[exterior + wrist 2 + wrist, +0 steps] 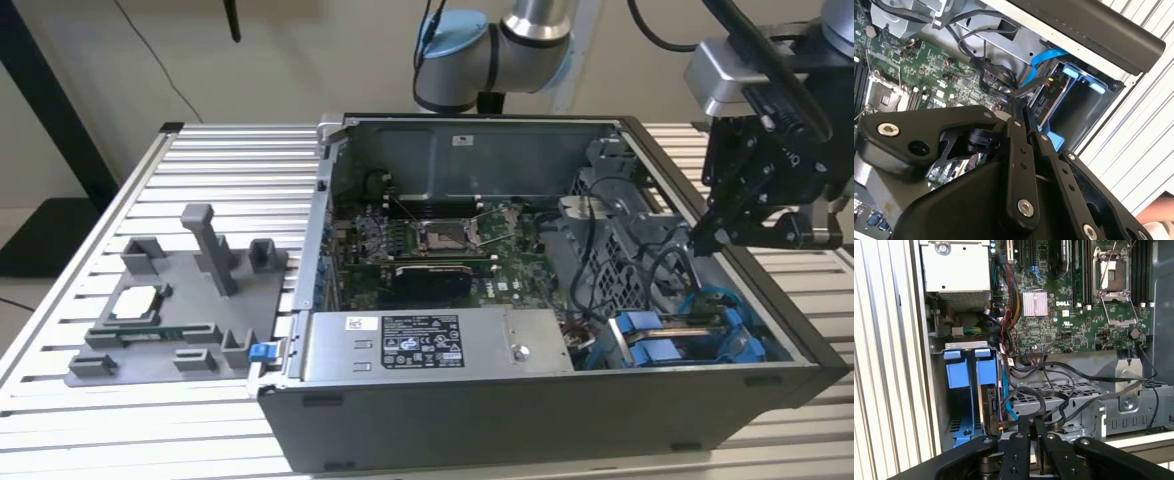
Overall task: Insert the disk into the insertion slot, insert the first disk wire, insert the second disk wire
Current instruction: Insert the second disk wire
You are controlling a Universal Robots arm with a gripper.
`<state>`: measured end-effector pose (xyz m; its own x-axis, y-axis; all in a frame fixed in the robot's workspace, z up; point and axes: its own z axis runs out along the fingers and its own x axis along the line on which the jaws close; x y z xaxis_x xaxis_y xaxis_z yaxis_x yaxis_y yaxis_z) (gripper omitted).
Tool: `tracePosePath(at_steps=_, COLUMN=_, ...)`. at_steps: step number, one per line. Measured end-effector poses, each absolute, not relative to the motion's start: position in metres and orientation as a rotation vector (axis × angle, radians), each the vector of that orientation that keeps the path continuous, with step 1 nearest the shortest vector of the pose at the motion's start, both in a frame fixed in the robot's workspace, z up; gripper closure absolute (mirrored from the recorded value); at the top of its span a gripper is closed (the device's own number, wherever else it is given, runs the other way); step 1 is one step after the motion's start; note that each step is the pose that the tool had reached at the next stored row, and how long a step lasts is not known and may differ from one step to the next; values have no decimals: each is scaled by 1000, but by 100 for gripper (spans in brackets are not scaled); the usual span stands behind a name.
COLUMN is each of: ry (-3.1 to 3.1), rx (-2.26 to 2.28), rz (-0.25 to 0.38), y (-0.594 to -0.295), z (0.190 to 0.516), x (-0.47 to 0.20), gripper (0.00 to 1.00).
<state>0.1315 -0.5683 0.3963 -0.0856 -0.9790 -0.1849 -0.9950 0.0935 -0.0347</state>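
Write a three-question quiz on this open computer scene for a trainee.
1. True or false: the computer case lies open, with its motherboard exposed.
2. In the exterior view, the tool hangs over which part of the case? A) the exterior view's left end B) the exterior view's right end C) the middle
3. What colour are the plastic fittings at the insertion slot in the first wrist view?

Key: 1 true; 2 B; 3 blue.
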Motion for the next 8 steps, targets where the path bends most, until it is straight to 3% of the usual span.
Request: tracePosePath(at_steps=8, ry=2199, rx=-2008, rz=148, y=-568, z=395, x=131, gripper=100)
